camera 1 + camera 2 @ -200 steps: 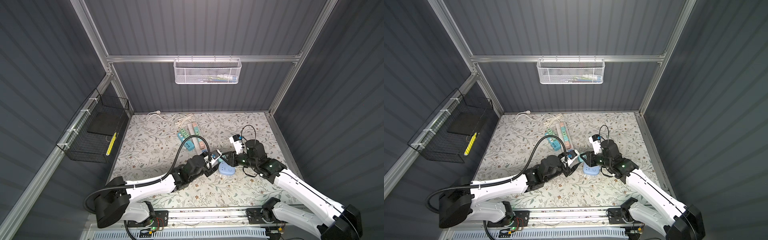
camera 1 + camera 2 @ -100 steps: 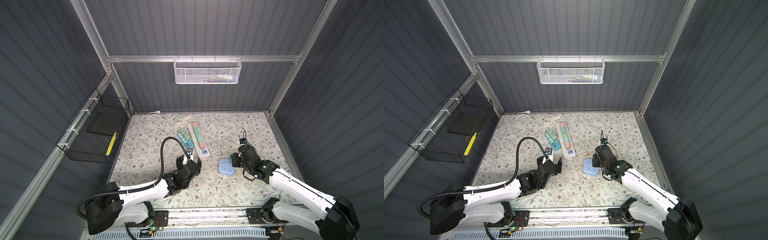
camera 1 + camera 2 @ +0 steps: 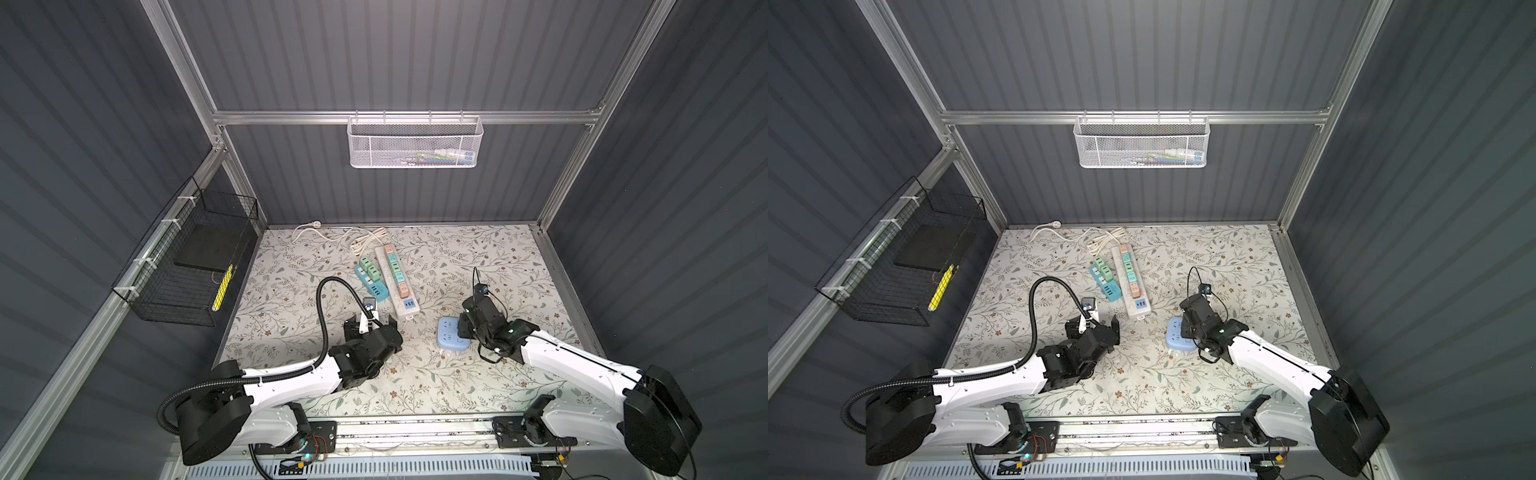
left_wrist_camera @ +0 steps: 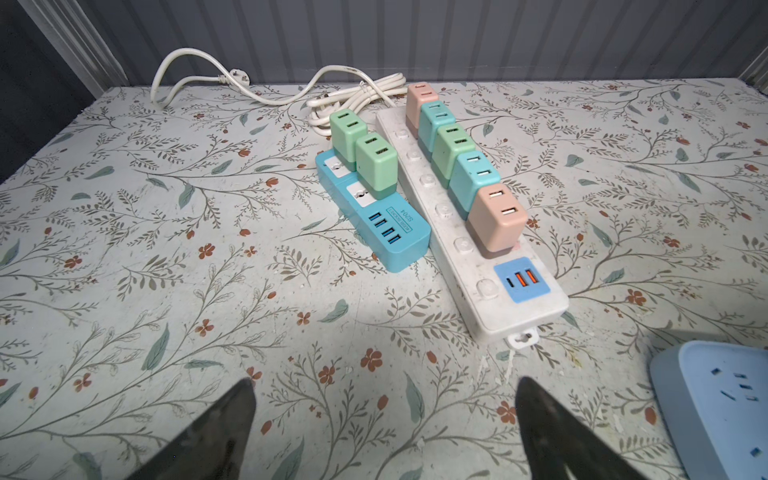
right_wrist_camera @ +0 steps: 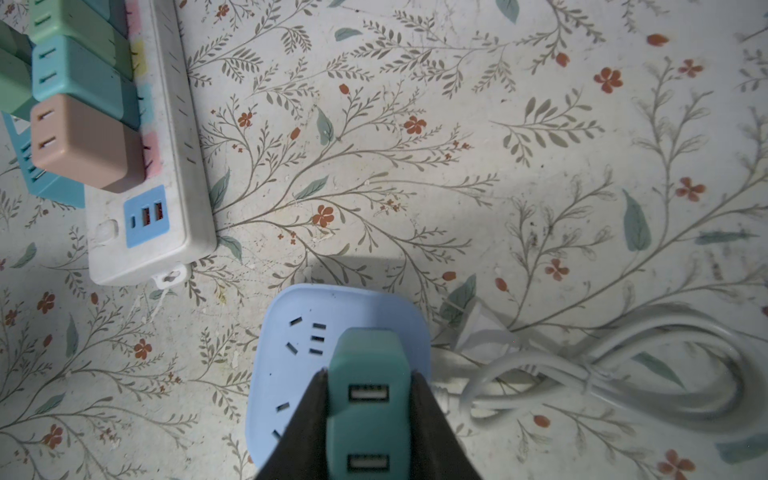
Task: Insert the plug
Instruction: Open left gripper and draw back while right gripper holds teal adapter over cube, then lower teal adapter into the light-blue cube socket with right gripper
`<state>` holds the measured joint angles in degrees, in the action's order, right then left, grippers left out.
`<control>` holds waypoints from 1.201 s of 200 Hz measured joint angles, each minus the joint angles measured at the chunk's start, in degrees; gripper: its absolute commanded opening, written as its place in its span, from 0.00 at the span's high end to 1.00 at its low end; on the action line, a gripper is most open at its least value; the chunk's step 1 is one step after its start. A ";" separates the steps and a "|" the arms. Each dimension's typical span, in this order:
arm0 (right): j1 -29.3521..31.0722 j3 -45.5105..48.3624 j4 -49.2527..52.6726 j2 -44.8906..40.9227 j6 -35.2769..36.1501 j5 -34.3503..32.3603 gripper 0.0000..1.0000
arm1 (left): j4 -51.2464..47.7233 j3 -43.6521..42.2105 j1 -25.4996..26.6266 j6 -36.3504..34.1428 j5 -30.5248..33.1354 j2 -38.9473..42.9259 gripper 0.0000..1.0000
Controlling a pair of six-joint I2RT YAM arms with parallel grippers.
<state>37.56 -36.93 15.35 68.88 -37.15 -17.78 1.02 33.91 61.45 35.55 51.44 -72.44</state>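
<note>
Where grey walls box the floral table, left hand gapes; right hand clamps plug.

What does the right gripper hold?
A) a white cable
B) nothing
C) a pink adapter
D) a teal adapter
D: in the right wrist view the right gripper is shut on the teal adapter, over the blue socket.
</note>
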 measured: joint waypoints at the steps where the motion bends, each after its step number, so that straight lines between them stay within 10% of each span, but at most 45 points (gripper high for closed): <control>1: 0.00 0.00 -0.04 0.02 -0.02 0.00 0.81 | -0.02 0.00 0.00 0.04 0.00 0.00 0.02; 240: 6.84 -7.76 3.02 14.21 -6.45 -12.09 0.81 | -1.01 -0.02 -0.42 0.48 0.72 2.49 0.00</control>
<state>44.40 -44.69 18.37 83.09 -43.59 -29.87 0.01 33.89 61.04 36.03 52.16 -69.95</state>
